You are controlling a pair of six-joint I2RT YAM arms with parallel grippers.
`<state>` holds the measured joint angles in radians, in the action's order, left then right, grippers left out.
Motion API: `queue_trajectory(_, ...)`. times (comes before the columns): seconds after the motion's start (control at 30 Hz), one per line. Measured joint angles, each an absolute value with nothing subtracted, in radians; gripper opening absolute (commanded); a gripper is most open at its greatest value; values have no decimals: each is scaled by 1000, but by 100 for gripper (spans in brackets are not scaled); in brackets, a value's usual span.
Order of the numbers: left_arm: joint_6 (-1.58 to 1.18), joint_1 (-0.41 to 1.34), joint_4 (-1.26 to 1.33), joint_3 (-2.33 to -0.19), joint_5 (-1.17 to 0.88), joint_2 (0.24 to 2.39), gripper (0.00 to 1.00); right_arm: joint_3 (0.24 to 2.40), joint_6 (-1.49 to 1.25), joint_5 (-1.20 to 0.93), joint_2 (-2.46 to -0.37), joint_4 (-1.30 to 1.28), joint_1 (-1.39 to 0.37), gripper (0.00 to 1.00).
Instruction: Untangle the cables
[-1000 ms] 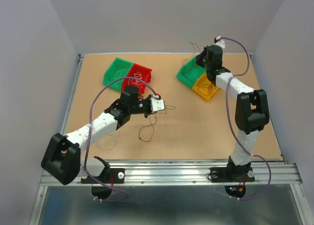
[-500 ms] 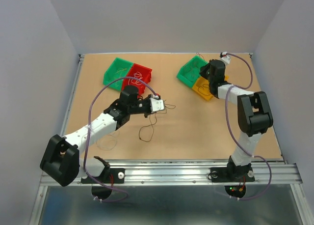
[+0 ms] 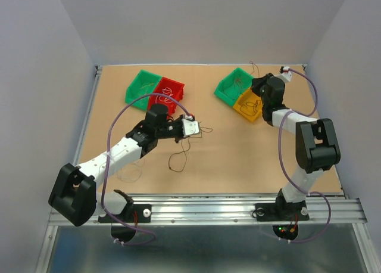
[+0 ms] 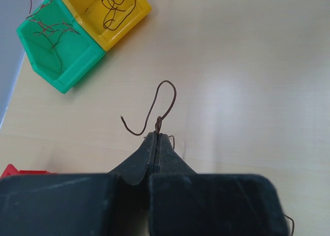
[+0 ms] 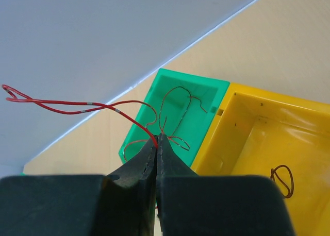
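My left gripper [image 3: 191,127] is shut on a thin brown cable [image 4: 167,91] that hooks up from its tips [image 4: 157,135] well above the table. More brown strands [image 3: 177,160] trail on the board below it. My right gripper [image 3: 259,82] hangs over the far right bins, shut on a red cable [image 5: 77,110] at its tips [image 5: 159,138]. That cable loops off to the left in the air. Several reddish-brown cables [image 5: 175,112] lie in the green bin [image 5: 193,77]. A brown curl [image 5: 282,180] lies in the yellow bin [image 5: 278,94].
A second green bin [image 3: 132,94] and a red bin [image 3: 178,85], each holding wires, stand at the far left. A loose strand [image 3: 128,173] lies near the left arm. The green [image 3: 221,93] and yellow [image 3: 241,111] pair stands at the far right, close to the back wall.
My right arm has swung to the right across the bins, carrying the red cable with it. The left arm and its brown cable have stayed put.
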<state>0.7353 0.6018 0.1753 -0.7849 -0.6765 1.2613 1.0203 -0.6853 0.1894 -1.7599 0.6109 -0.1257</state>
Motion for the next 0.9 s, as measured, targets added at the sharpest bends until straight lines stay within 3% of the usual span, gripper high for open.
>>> queue_trajectory(0.47, 735, 604, 175, -785, -672, 1261, 0, 1221, -692, 170, -1983, 517, -146, 3)
queue_trajectory(0.67, 735, 612, 175, -785, -669, 1261, 0, 1275, -682, 185, -2010, 492, -179, 31)
queue_trajectory(0.9, 736, 614, 175, -785, -665, 1261, 0, 1277, -664, 220, -2009, 479, -192, 44)
